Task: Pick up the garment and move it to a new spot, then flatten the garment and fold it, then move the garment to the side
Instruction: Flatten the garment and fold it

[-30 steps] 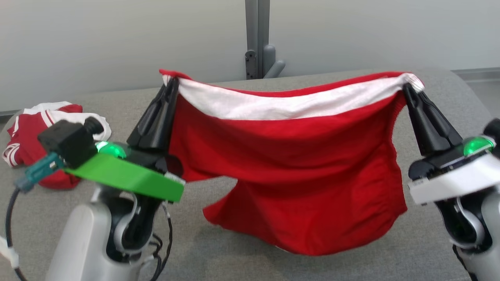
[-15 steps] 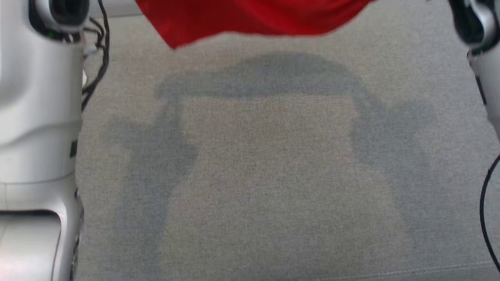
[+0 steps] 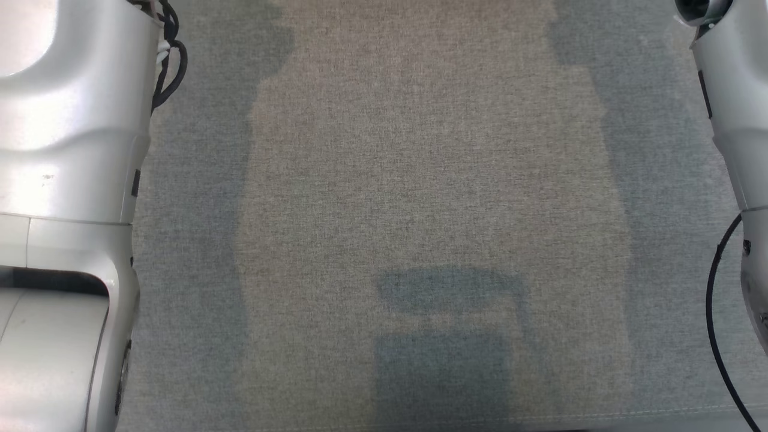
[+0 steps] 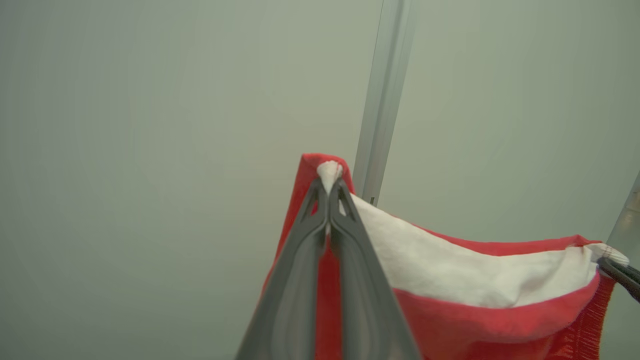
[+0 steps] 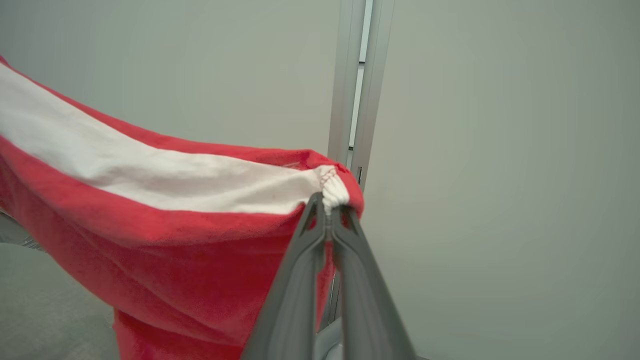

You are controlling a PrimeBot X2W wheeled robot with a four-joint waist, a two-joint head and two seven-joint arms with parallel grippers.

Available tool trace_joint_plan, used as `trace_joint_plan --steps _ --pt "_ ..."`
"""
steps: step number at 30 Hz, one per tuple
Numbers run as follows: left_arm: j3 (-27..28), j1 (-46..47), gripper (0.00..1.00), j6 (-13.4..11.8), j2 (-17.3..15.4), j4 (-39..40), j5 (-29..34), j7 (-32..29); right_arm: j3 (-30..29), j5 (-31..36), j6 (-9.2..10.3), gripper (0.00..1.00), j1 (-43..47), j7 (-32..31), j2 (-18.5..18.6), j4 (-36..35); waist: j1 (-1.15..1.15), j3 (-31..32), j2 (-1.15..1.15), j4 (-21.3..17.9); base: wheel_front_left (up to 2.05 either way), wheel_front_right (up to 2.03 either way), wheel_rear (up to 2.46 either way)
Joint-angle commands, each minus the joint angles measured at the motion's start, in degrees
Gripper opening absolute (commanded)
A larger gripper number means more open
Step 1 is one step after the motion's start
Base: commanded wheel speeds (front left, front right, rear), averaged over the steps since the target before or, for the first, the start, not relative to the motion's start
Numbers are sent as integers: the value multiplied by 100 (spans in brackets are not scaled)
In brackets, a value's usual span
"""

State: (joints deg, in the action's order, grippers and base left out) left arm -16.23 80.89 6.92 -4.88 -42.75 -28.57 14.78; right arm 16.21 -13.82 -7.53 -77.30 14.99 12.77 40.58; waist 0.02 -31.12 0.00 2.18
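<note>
The garment (image 4: 450, 305) is red with a white side stripe and hangs stretched between my two grippers, in the air in front of a pale wall. My left gripper (image 4: 329, 185) is shut on one bunched end of the stripe. The other end is pinched in my right gripper (image 5: 327, 202), also shut, with the red cloth (image 5: 165, 255) sagging away to its left. In the left wrist view the right gripper's fingers (image 4: 620, 274) show at the far right edge, holding that corner. The head view looks down at the grey cloth-covered table (image 3: 420, 180), with my pale left forearm (image 3: 66, 180) and right forearm (image 3: 732, 120) at its sides.
A grey metal post (image 5: 355, 100) runs up the wall behind the garment. Shadows of the arms fall on the grey table. Black cables (image 3: 171, 60) hang along the left arm, and another cable (image 3: 717, 312) along the right.
The head camera has tilted down: the garment and both grippers have left its picture, which now looks at the table. Both grips on the side stripe hold as before.
</note>
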Motion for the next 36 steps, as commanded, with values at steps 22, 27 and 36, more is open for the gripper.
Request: trace_joint_plan --steps 22,27,36 --pt "129 -4133 0 59 -878 3467 -771 42 703 -1579 8 0 3419 25 735 -2839 -2 500 0 49 0 0 0" --pt "266 -5634 0 59 -645 3748 -712 43 551 -1679 7 0 4786 25 620 -3219 -2 1091 0 136 0 0 0" --pt "299 -7499 0 59 -350 3912 -452 43 1 -1497 8 0 6739 25 138 -3511 -2 2121 0 450 0 0 0"
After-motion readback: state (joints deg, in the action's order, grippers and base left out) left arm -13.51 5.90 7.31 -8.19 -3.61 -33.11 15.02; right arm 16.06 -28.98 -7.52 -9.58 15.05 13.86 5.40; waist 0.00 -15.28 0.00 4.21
